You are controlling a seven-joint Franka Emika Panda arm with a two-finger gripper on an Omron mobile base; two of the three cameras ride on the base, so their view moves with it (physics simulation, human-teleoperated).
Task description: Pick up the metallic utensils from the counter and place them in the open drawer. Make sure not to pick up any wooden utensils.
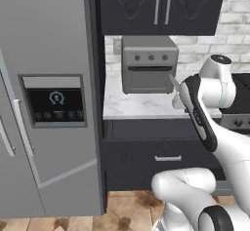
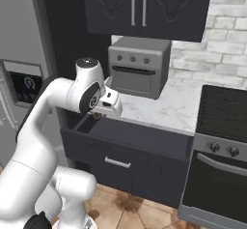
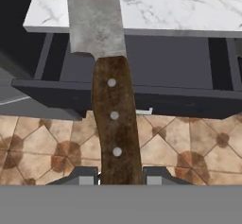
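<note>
So, quick notes, hand view first.
Knife: the knife [image 3: 106,90] sat in my grip, dark brown riveted handle running down between my fingertips, silver blade pointing away toward the marble edge; in the left base view the blade tip [image 1: 174,83] stuck up past my hand in front of the oven.
Gripper: my gripper [image 3: 117,176] was clamped on the knife handle, one dark finger [image 3: 82,176] on each side of it, jaws part-way closed around the wood.
Position: I held the knife above the front of the open drawer, over its left part as the right base view showed; not touching it as far as I could tell.
Drawer: the drawer [image 2: 140,138] stood pulled out under the worktop, dark charcoal, silver bar handle [image 2: 117,163] on the front; interior looked dark, contents I couldn't make out.
Worktop: white grey-veined marble worktop [image 2: 169,108] just behind the drawer.
Toaster oven: grey toaster oven [image 1: 149,64] on the marble, against the brick wall.
Fridge: steel fridge [image 1: 46,103] to the left.
Stove: black stove [image 2: 219,150] right of the drawer.
Floor: brown patterned tile floor [image 3: 189,142] below.
</note>
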